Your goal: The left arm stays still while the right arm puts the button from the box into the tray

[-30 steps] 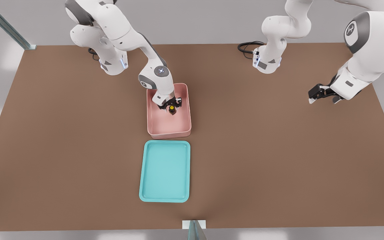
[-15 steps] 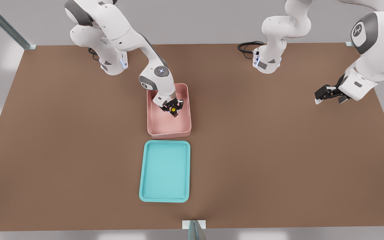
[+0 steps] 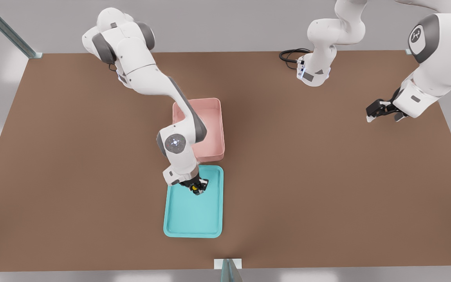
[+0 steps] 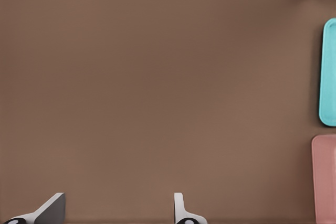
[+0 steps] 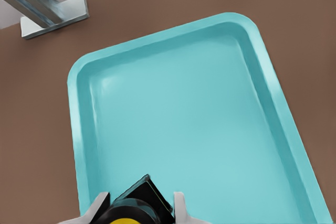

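Carried out of the pink box (image 3: 210, 129) and across to the teal tray (image 3: 178, 219) since the earlier frame.

Yellow-capped button (image 3: 195, 188) pinched by its dark base between the fingers of the right arm's gripper (image 3: 197, 187), held over the tray's near-box end, probably for lowering onto the tray's floor before release; box seemingly empty now.

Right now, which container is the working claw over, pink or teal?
The teal tray. The claw, shut on the yellow-capped button, hangs over the tray's end nearest the pink box, which sits behind the arm with nothing visible inside.
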### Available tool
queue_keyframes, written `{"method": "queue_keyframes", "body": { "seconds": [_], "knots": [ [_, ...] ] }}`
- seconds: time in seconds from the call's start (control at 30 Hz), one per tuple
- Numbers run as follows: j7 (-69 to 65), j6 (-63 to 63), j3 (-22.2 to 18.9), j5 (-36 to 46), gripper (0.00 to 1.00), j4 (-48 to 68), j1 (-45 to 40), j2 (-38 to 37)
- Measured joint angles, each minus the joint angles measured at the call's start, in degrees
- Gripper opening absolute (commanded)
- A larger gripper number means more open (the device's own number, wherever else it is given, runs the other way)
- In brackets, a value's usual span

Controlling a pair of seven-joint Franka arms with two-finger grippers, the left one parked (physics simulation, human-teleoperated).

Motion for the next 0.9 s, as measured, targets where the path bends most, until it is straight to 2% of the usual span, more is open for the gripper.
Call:
{"method": "queue_keyframes", "body": {
  "seconds": [0.07, 0.1, 0.27, 0.43, 0.5, 0.57, 0.63, 0.67, 0.7, 0.73, 0.77, 0.9],
  "knots": [
    [-5.5, -2.0, -2.7, 4.3, 0.54, 2.1, -0.3, 2.3],
    [-8.1, -2.8, -3.3, 5.9, 1.0, 2.8, -0.4, 3.0],
    [-18.3, -8.9, -4.6, 10.6, 1.0, 7.8, -0.6, 2.7],
    [-25.5, -25.6, -5.9, 4.9, 1.0, 10.5, -2.4, -14.3],
    [-27.5, -32.9, -6.4, 1.1, 1.0, 6.0, -2.8, -23.3],
    [-30.5, -38.3, -7.0, -2.0, 1.0, 0.6, -8.1, -31.5],
    [-33.6, -41.9, -7.2, -5.8, 1.0, 1.2, -13.1, -34.7],
    [-35.0, -43.2, -6.3, -7.1, 1.0, 1.2, -15.0, -35.4],
    [-36.4, -44.1, 1.5, -8.0, 1.0, 1.3, -22.9, -35.8],
    [-37.7, -44.9, 6.3, -8.7, 1.0, 1.5, -28.0, -35.9],
    [-38.9, -45.6, 8.8, -9.4, 1.0, 1.5, -30.8, -36.0],
    [-43.1, -47.2, 11.3, -10.8, 1.0, 1.9, -32.9, -35.7]
  ]
}}
